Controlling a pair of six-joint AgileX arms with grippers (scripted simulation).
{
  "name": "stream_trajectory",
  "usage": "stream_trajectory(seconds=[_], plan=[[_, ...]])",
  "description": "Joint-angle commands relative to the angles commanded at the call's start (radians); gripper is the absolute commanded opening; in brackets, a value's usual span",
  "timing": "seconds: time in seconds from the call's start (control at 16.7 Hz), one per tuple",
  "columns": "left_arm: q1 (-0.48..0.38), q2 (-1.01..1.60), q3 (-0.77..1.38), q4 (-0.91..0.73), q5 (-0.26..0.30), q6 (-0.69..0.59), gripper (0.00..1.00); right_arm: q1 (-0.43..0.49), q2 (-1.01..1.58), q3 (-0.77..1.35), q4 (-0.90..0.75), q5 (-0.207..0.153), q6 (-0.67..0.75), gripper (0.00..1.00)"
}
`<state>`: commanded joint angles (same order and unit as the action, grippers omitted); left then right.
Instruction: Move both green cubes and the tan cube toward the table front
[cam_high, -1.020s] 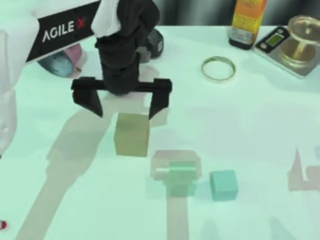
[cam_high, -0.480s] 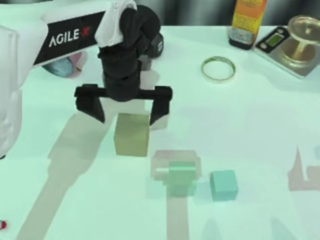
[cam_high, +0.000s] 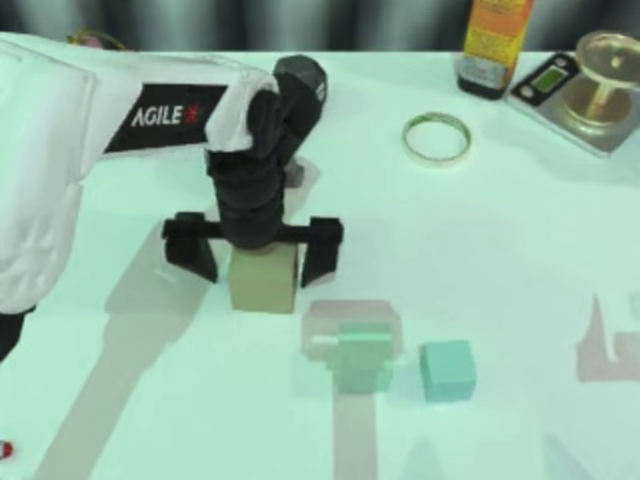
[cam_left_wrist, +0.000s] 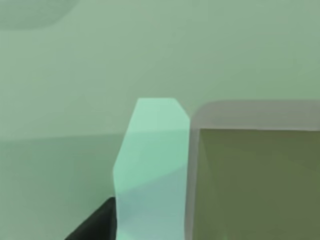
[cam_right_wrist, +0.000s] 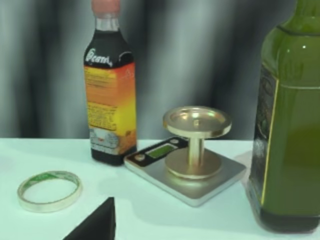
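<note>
The tan cube (cam_high: 264, 282) stands left of the table's middle, and it fills much of the left wrist view (cam_left_wrist: 255, 185). My left gripper (cam_high: 257, 252) is low over it and open, with one dark finger (cam_high: 192, 252) on the cube's left and the other on its right, both apart from its sides. The pale mint cube (cam_high: 362, 358) and the smaller teal cube (cam_high: 446, 370) sit side by side nearer the front, to the right of the tan one. My right arm is outside the top view. Only one dark fingertip (cam_right_wrist: 100, 224) of it shows in the right wrist view, set wide.
At the back right stand a sauce bottle (cam_high: 497, 40), a kitchen scale (cam_high: 580, 90) and a tape ring (cam_high: 436, 137). A big green bottle (cam_right_wrist: 292, 125) is close to the right wrist camera. A dark object (cam_high: 308, 80) lies behind the left arm.
My left gripper has come down and forward, from behind and above the tan cube to straddling it. The cubes have not moved.
</note>
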<state>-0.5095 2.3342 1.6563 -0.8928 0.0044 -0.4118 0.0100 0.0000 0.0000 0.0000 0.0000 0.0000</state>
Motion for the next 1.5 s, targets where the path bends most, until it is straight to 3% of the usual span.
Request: stream_trajectory(seconds=[0.12, 0.9, 1.5], plan=[[0.0, 0.0, 0.0, 0.0, 0.0, 0.0, 1.0, 0.0, 0.0, 0.0, 0.0, 0.0, 0.0, 1.0], [0.0, 0.0, 0.0, 0.0, 0.0, 0.0, 0.02, 0.0, 0.0, 0.0, 0.0, 0.0, 0.0, 1.0], [0.002, -0.011, 0.004, -0.008, -0.003, 0.003, 0.0, 0.0, 0.0, 0.0, 0.0, 0.0, 0.0, 1.0]])
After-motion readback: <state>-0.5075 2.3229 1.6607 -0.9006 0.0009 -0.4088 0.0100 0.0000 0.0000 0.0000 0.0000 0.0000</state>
